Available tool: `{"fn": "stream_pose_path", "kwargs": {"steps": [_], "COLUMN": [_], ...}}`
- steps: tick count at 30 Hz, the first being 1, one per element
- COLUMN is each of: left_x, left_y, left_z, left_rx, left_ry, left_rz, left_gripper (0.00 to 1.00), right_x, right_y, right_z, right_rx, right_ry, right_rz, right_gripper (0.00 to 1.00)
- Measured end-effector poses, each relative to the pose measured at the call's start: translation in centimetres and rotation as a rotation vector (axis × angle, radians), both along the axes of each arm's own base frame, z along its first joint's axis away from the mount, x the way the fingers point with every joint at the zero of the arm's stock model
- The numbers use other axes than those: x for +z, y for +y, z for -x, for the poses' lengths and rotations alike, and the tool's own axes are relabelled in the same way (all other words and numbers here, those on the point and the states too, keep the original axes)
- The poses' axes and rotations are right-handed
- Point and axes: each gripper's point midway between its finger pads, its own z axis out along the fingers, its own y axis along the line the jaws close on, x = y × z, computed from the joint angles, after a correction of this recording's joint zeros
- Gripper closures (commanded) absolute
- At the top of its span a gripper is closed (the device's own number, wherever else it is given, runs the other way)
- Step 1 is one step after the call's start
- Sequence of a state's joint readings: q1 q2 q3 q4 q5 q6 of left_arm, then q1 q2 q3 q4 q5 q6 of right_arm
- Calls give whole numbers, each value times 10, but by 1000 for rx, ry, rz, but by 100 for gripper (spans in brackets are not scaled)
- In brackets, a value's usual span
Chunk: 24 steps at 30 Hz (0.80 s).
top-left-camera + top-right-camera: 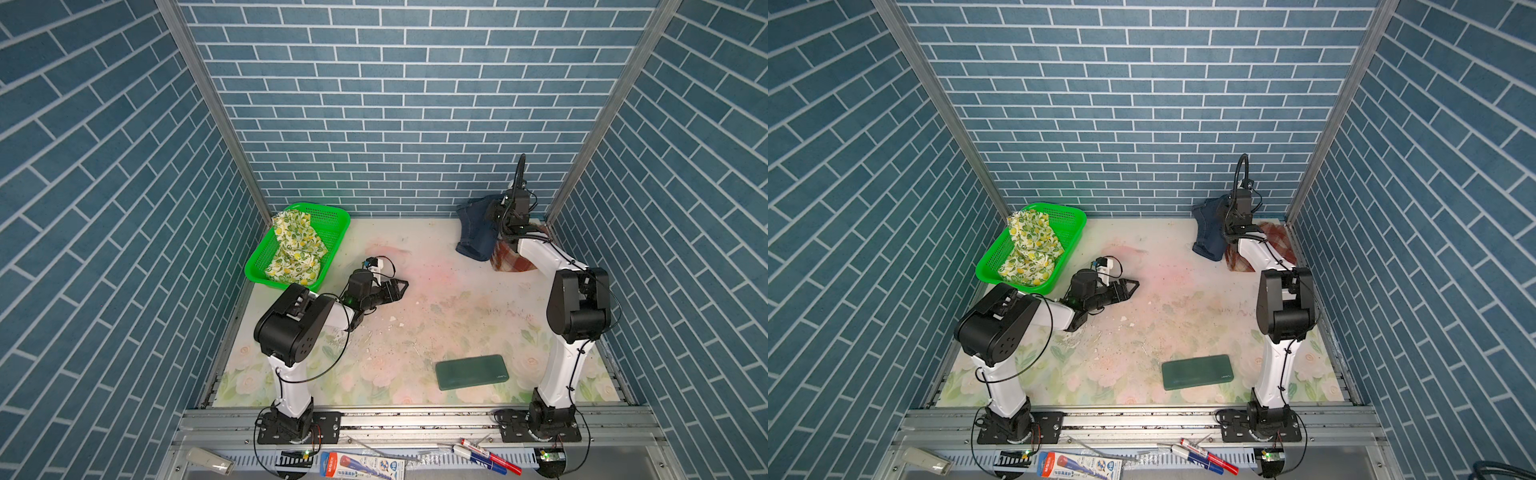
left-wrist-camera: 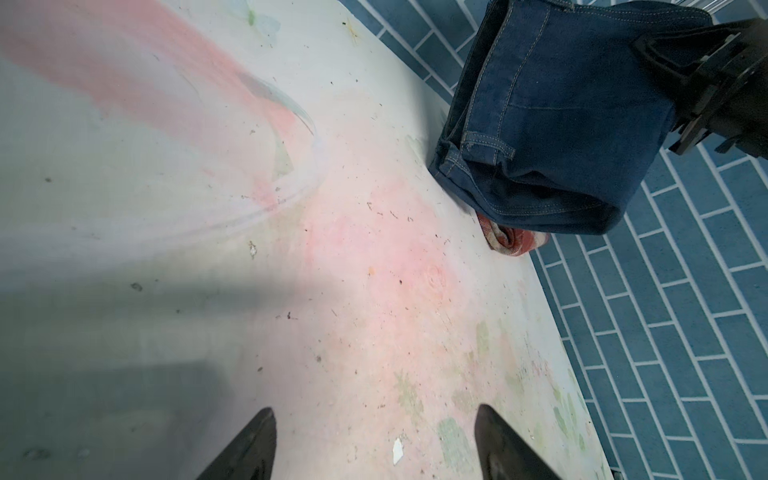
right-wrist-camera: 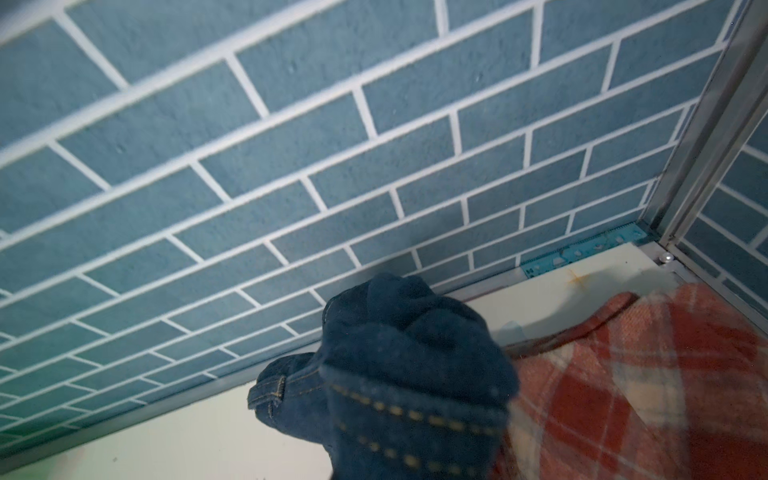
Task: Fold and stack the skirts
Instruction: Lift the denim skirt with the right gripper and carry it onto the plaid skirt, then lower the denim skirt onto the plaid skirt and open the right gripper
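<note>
The dark blue denim skirt (image 1: 476,237) (image 2: 561,124) hangs bunched at the back right, raised off the table. My right gripper (image 1: 493,216) is shut on its upper part. In the right wrist view the denim (image 3: 407,374) covers the fingers. Under and behind it the rust-red and cream plaid skirt (image 1: 509,261) (image 3: 644,374) lies flat in the back right corner. The lemon-print skirt (image 1: 295,245) (image 1: 1030,245) lies crumpled in the green basket (image 1: 332,212). My left gripper (image 1: 405,284) (image 2: 374,411) hovers open and empty over the table's middle left.
A flat dark green slab (image 1: 471,372) (image 1: 1197,372) lies near the front right of the floral table. Blue brick walls close in the back and both sides. Small white chips and crumbs are scattered on the table centre (image 1: 392,319).
</note>
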<state>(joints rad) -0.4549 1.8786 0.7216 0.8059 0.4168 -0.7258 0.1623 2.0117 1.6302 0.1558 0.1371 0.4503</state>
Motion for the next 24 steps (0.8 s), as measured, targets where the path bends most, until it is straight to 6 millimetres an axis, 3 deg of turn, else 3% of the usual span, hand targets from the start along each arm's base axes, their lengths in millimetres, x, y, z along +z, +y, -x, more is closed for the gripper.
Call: {"fn": "stream_pose_path", "kwargs": {"steps": [7,12,18,24], "left_x": [-2,-5,-6,-3], "left_y": [2,3,4,4], "left_z": [-1,0,0,0], "left_rx": [10,15,19,20], "left_ry": [2,13,14,10], "left_rz": [-10,-20,-25,-30], "left_gripper": [24,24,24,24], "right_x": [13,16,-12,-66], "right_y": [-21,-58,-121,-165], "right_z": [-14,-11,15,43], "right_rx": [-82,-184,-356,-502], "right_ry": [-69,-134,-149,-108], "right_rz": [-78,-165,-286,-371], "right_gripper": [100,100,100,100]}}
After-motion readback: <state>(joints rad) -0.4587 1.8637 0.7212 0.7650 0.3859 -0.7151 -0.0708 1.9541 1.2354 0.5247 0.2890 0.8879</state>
